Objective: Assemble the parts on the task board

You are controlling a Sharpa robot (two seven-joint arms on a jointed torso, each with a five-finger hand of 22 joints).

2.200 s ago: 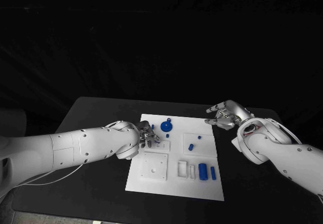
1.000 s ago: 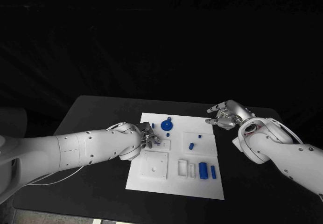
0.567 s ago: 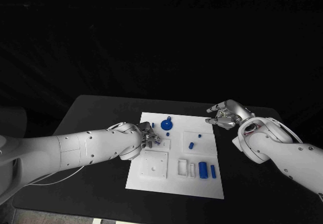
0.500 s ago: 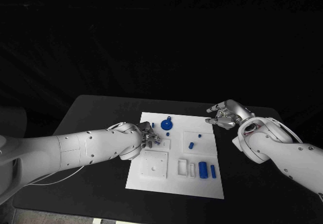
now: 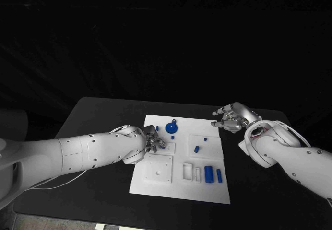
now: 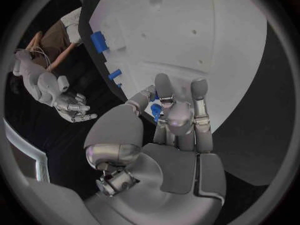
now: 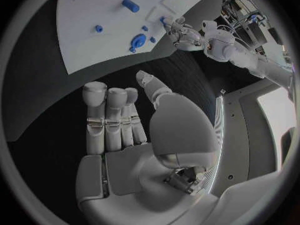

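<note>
White task board (image 5: pixel 181 189) in the middle of our black surface (image 5: pixel 97 115), blue parts (image 5: pixel 208 174) lying on it, our left robot hand (image 5: pixel 153 140) pinching a small blue part (image 6: pixel 155 110) over the board's left side, our right robot hand (image 5: pixel 233 118) spread and empty, hovering beside the board's far right corner

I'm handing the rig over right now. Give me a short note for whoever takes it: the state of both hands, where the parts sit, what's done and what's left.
Left hand: over the task board's left side, fingers closed round a small blue part.
Right hand: open, holding nothing, above the black table off the board's far right corner.
Parts: round blue piece at the far end; two small blue pieces mid-board; two blue cylinders near the front right.
Done: one part picked up.
Left: seat it, then assemble the rest.
</note>
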